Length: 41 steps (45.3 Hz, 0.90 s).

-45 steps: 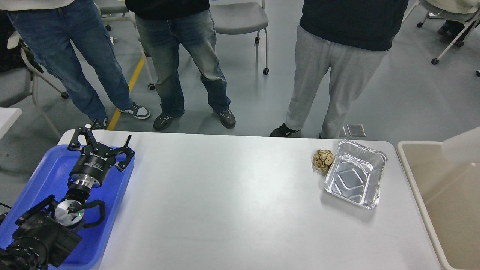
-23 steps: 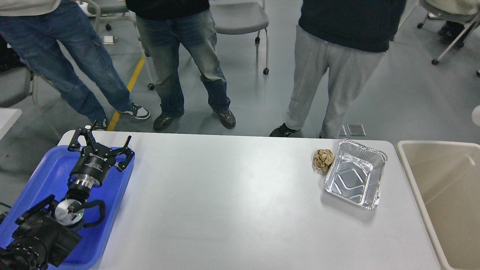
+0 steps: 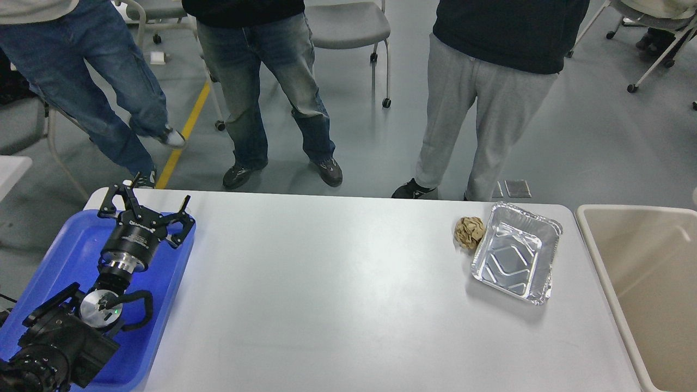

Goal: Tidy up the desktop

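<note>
The white desktop [image 3: 337, 283] fills the middle of the head view. A crumpled brown paper ball [image 3: 469, 231] lies at its far right. It touches the left side of an empty foil tray [image 3: 514, 251]. My left gripper [image 3: 151, 200] is open and empty, with its fingers spread. It hovers over the far end of the blue tray [image 3: 57, 256] at the desktop's left end. My right arm and gripper are out of view.
A beige bin [image 3: 653, 294] stands off the desktop's right end. Three people's legs [image 3: 468, 120] stand along the far edge. Chairs [image 3: 348, 27] stand behind them on the grey floor.
A blurred white shape over the bin at the right edge has moved almost out of view. The person at far left has lifted a foot. My left arm has not moved.
</note>
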{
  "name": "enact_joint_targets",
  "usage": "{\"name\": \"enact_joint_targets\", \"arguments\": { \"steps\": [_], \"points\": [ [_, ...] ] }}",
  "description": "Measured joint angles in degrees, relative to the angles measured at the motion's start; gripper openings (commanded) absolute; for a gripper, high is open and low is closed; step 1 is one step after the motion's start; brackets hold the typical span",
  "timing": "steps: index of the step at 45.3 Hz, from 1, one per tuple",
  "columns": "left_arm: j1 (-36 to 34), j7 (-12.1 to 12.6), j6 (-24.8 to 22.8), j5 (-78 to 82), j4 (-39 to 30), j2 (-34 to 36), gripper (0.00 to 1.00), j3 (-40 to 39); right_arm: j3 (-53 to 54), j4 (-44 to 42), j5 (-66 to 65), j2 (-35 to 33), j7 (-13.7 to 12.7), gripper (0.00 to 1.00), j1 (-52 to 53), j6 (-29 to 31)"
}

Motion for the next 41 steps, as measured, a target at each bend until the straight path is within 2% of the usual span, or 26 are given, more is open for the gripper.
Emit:
{"name": "enact_joint_targets", "arguments": {
  "steps": [12,17,27,41],
  "points": [
    [-0.01,-0.02,0.00,-0.02,0.01,0.00,1.00,0.01,12.77,-6.62,5.94,7.88,-7.65,0.00,-5.06,-1.47],
    [-0.02,-0.02,0.00,-0.03,0.01,0.00,1.00,0.01,16.20,-7.72,7.02,9.82,-9.85,0.00,-6.28,-1.85],
    [-0.02,-0.03,0.00,-0.03,0.03,0.00,1.00,0.01,19.44,-9.85,7.65,12.65,-11.99,0.00,-8.78,-1.91],
    [-0.02,-0.03,0.00,-0.03,0.05,0.00,1.00,0.01,20.59,-14.11,7.77,16.03,-12.96,0.00,-10.71,-1.71]
  ]
}}
